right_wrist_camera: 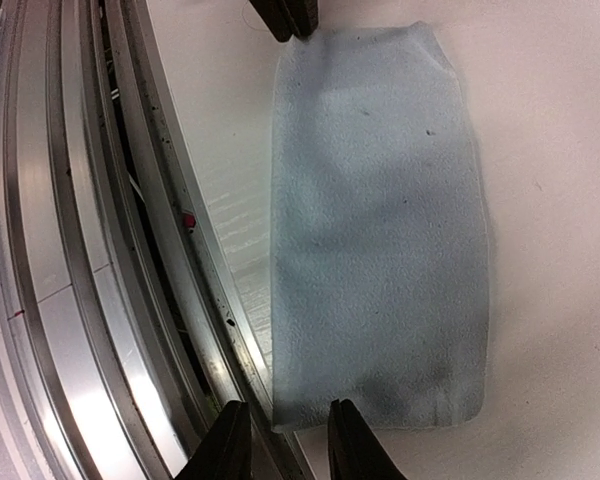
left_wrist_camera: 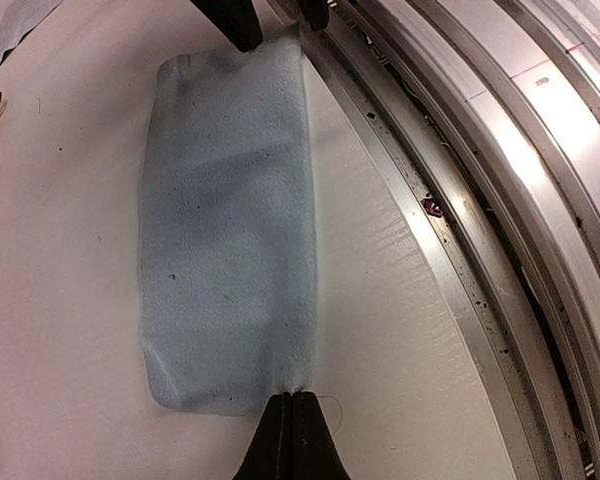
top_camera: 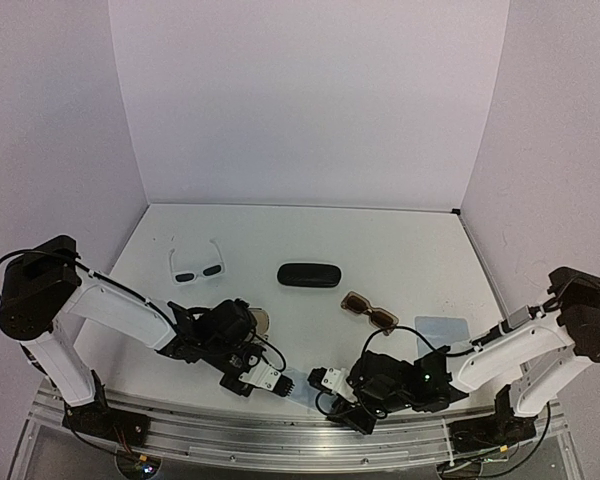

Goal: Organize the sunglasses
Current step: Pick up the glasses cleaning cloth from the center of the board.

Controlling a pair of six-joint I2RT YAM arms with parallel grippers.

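Two sunglasses (white pair (top_camera: 196,266), brown pair (top_camera: 369,312)), two cloths (top_camera: 442,328) — left gripper (left_wrist_camera: 289,400) pinches near cloth (left_wrist_camera: 230,230), right gripper (right_wrist_camera: 288,412) spread.

White table (top_camera: 380,235), bordered along the near edge by a metal rail (top_camera: 280,432). Toward the far left, white sunglasses (top_camera: 196,264), arms unfolded. Near the middle, a closed black case (top_camera: 309,275); to its right and nearer, brown sunglasses (top_camera: 369,312). Farther right, a square blue cloth (top_camera: 442,328). At the front, just beside the rail, a narrow blue cloth (left_wrist_camera: 225,230), lying flat.
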